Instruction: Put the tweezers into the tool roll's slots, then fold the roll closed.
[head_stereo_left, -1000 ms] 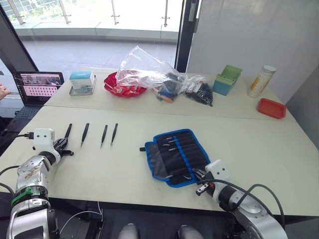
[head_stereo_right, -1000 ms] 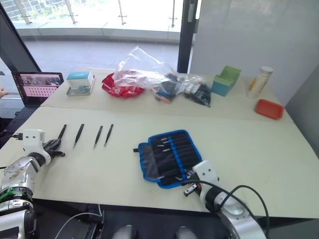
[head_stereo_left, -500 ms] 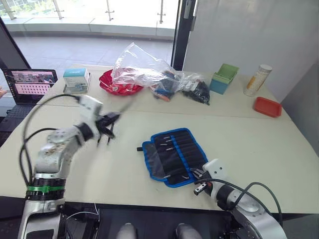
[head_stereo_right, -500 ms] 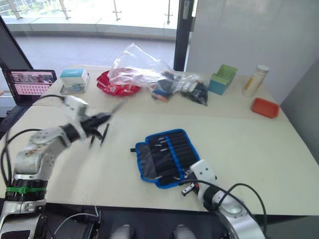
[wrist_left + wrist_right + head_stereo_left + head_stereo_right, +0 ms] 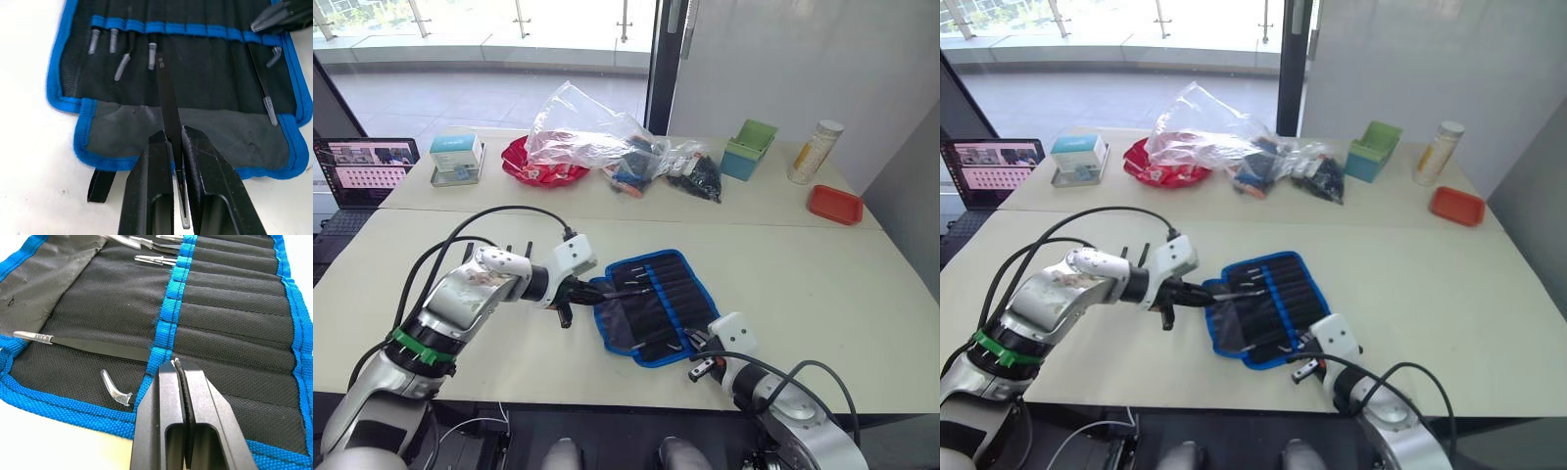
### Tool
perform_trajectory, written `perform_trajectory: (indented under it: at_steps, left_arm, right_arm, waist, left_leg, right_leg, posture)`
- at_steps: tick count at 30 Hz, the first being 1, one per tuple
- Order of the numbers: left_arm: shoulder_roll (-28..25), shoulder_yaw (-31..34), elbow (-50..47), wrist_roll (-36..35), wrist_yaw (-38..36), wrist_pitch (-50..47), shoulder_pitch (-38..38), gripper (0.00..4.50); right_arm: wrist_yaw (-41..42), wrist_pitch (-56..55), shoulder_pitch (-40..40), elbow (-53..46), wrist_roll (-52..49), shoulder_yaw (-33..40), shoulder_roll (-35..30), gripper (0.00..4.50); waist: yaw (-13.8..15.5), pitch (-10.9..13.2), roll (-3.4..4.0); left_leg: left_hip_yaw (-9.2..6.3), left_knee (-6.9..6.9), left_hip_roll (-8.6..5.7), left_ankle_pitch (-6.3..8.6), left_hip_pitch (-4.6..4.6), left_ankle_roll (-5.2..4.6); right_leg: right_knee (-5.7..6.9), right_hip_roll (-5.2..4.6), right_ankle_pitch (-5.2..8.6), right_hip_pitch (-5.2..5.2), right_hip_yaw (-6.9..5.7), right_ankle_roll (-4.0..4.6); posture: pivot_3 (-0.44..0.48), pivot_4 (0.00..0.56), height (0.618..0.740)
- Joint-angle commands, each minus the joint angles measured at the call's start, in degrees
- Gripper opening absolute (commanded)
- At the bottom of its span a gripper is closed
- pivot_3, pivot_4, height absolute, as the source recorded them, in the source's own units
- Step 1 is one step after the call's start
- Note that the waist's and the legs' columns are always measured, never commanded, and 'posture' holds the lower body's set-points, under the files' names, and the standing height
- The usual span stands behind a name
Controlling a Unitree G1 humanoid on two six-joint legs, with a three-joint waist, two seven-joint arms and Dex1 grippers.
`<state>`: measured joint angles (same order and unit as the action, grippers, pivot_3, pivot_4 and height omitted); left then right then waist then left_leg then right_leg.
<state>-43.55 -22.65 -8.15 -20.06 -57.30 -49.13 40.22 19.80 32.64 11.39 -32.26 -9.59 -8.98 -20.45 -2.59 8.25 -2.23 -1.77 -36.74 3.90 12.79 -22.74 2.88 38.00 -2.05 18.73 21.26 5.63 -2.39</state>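
Left tool (image 5: pixel 175 139) clamped on one of the tweezers (image 5: pixel 167 100), long axis pointing straight ahead at the slots (image 5: pixel 195 30) of the tool roll (image 5: pixel 651 304), open on the table (image 5: pixel 822 269). Right tool (image 5: pixel 180 366) pinched shut at the roll's near edge, pinning it

Left end effector (image 5: pixel 173 139) carried one of tweezers (image 5: pixel 166 98) from table's left side over to tool roll (image 5: pixel 651 304).

Beige table (image 5: pixel 822 284), sunlit windows (image 5: pixel 460 29)
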Motion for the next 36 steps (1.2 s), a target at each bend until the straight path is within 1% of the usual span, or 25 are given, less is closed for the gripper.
perform_trajectory:
  at_steps: [1,3,7,12,17,20,32,36]
  left_arm:
    - [0.96,-1.68,-0.93,2.02,-1.11,-0.18,2.43,0.03]
    - [1.40,-2.55,-0.35,2.98,-1.46,-0.09,3.03,0.03]
    - [2.50,-5.26,2.61,6.98,-1.58,3.72,3.51,0.03]
    - [4.88,-6.54,3.66,9.24,-2.15,5.64,3.56,0.03]
    - [8.46,-7.27,6.86,11.76,-2.20,7.94,4.16,0.03]
    - [10.15,-8.03,10.65,14.59,-1.70,10.64,5.12,0.03]
    - [21.05,-8.95,23.70,19.71,-1.89,18.94,9.71,0.03]
    - [25.75,-10.45,32.27,22.89,-0.52,25.29,10.19,0.03]
  right_arm:
    - [-0.58,1.23,1.53,1.90,1.15,-2.20,0.27,0.00]
    - [-0.77,1.27,1.74,1.69,1.29,-2.34,0.44,0.00]
    - [-1.28,1.47,1.96,1.26,1.44,-2.63,0.82,0.00]
    - [-1.51,1.72,2.33,0.75,1.70,-2.88,1.31,0.00]
    - [-1.72,2.02,2.82,0.25,1.89,-3.36,1.65,0.00]
    - [-2.03,2.51,2.79,-0.17,1.88,-3.60,1.91,0.00]
    - [-1.36,4.21,2.63,-2.22,1.57,-5.03,0.46,0.00]
    - [-0.56,5.49,2.84,-3.26,1.14,-6.19,-0.28,0.00]
  waist:
    - [-0.07,0.00,0.01]
    - [-0.03,0.01,0.01]
    - [0.05,0.01,0.01]
    - [0.09,0.01,0.01]
    - [0.13,0.01,0.01]
    - [0.18,0.01,0.01]
    - [0.17,0.01,0.01]
    - [0.45,-0.01,0.00]
  left_leg:
    - [0.00,0.00,0.01,0.00,0.00,0.00]
    - [-0.01,0.00,0.01,0.00,-0.03,0.00]
    - [-0.02,0.00,0.01,0.00,-0.06,0.00]
    - [-0.02,0.00,0.01,0.00,-0.08,0.00]
    - [-0.02,-0.01,0.00,0.00,-0.08,-0.01]
    - [-0.03,-0.01,0.00,0.00,-0.09,-0.01]
    - [-0.06,-0.03,-0.02,0.00,-0.13,-0.01]
    - [-0.12,-0.03,-0.06,0.00,-0.15,-0.02]
  right_leg:
    - [0.00,0.01,0.00,0.01,0.00,0.00]
    - [0.01,0.02,0.01,0.04,0.00,0.01]
    - [0.01,0.03,0.01,0.06,0.01,0.01]
    - [0.00,0.03,0.01,0.06,0.01,0.01]
    - [0.01,0.03,0.01,0.06,0.02,0.01]
    - [0.01,0.03,0.01,0.05,0.02,0.01]
    - [0.01,0.03,0.01,0.05,0.01,0.00]
    - [0.01,0.04,0.01,0.01,0.01,0.00]
  posture:
    - [0.000,0.150,0.723]
    - [0.000,0.150,0.723]
    - [0.000,0.150,0.723]
    - [0.000,0.150,0.723]
    - [0.000,0.150,0.723]
    - [0.000,0.150,0.723]
    - [0.000,0.150,0.723]
    - [0.000,0.150,0.723]
